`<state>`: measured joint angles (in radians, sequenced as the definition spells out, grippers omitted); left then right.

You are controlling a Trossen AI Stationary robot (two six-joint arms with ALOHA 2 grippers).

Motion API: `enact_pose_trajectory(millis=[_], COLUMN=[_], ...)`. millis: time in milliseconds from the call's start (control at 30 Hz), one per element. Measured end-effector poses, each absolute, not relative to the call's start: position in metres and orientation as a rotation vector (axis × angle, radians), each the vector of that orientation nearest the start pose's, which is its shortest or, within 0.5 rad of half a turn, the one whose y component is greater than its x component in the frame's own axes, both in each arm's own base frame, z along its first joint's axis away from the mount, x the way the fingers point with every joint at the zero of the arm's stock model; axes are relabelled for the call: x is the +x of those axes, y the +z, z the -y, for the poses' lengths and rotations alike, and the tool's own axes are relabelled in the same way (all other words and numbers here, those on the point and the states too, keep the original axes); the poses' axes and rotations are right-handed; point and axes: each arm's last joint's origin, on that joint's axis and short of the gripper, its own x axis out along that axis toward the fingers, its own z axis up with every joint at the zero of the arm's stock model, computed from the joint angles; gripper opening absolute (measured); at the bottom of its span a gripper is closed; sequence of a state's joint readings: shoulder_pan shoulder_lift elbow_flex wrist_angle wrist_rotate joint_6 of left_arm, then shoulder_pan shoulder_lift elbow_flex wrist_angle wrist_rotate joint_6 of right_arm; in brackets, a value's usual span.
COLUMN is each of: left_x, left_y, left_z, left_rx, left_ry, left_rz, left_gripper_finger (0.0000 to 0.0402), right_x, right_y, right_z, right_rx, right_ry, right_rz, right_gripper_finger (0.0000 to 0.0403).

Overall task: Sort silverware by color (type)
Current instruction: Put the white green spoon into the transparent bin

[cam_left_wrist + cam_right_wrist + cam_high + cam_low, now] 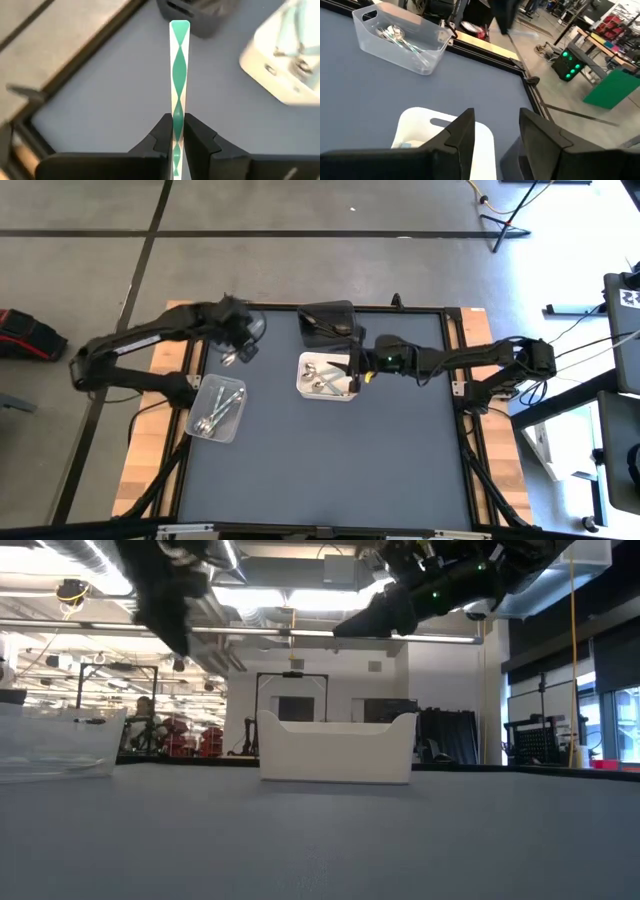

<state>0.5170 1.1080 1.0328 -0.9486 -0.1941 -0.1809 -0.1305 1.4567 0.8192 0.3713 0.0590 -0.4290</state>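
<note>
A dark grey table (330,450) is seen from above, with two dark robot arms reaching in from its left and right sides. The left gripper (178,131) is raised above the table near its far left corner, and its two fingers are clamped on a slim spoon handle (179,75), whose surface shows a pattern of green diamonds on white in the left wrist view. A clear container (219,408) rests on the table at the left edge, and several shiny silver spoons (215,415) are seen lying inside it; the same spoons are visible through its wall in the right wrist view (400,37). A white container (328,376) sits near the middle of the table towards the far edge, and a few spoons (322,380) are seen inside it, though their colour cannot be told clearly. A black container (328,322) is placed at the far edge, just beyond the white one. The right gripper (495,132) is held in the air over the right rim of the white container, and its fingers are spread apart with nothing between them.
</note>
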Motion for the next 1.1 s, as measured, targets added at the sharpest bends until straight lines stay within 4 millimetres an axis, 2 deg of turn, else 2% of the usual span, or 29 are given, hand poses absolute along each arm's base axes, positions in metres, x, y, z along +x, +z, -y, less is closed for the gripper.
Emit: enact_pose_trajectory(millis=[100, 233, 400, 633, 800, 1100], left_x=[0.161, 0.152, 0.152, 0.149, 0.139, 0.128], left_y=[0.305, 0.305, 0.304, 0.275, 0.248, 0.215], left_z=[-0.077, -0.052, -0.025, 0.015, 0.031, 0.038], left_rx=[-0.361, -0.403, -0.439, -0.484, -0.514, -0.609], left_ry=[0.761, 0.793, 0.779, 0.749, 0.793, 0.834], left_rz=[-0.988, -1.021, -1.021, -1.063, -1.113, -1.218], left_gripper_finger=[0.0026, 0.0028, 0.0031, 0.0028, 0.0031, 0.0032], right_x=[0.314, 0.315, 0.316, 0.316, 0.317, 0.318], right_y=[0.242, 0.242, 0.244, 0.245, 0.247, 0.25], right_z=[0.034, 0.021, 0.008, 0.004, 0.004, 0.003], right_rx=[-0.419, -0.424, -0.431, -0.433, -0.429, -0.43], right_ry=[-0.102, -0.063, -0.024, -0.016, -0.02, -0.02], right_rz=[-0.301, -0.293, -0.268, -0.255, -0.23, -0.195], right_gripper_finger=[0.0144, 0.0144, 0.0144, 0.0144, 0.0144, 0.0144])
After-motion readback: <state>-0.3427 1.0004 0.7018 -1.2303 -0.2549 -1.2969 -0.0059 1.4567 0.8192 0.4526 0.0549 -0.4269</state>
